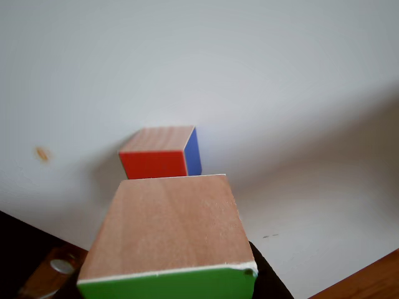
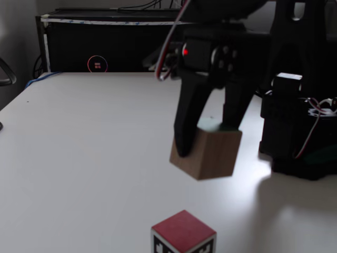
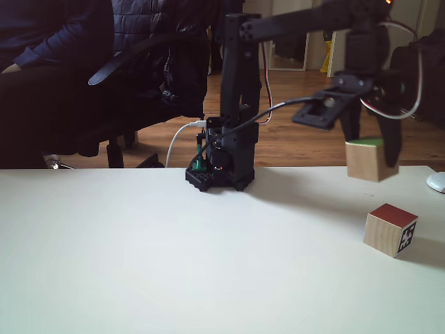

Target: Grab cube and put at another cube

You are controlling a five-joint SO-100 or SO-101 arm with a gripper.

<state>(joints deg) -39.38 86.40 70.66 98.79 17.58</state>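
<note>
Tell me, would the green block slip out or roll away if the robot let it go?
The green block looks stiff, with flat wooden faces, so it likely won't roll. It hangs tilted in the gripper, above the table, so if dropped it might land on an edge and tumble. Painted sides may be a bit slippery.

The cube (image 1: 171, 233) shows a bare light-brown wood-grain face with a bright green side below it, a thin white edge between the two; in both fixed views it reads tan with a strip of green on top (image 3: 370, 160). The other cube (image 1: 161, 152) has a wood-grain side, a red-orange top and a blue side; in a fixed view its top is dull red, one side carrying a black-and-white marker pattern (image 3: 391, 229). The desk (image 2: 84, 158) is plain white; the gripper (image 2: 206, 150) is black.
</note>
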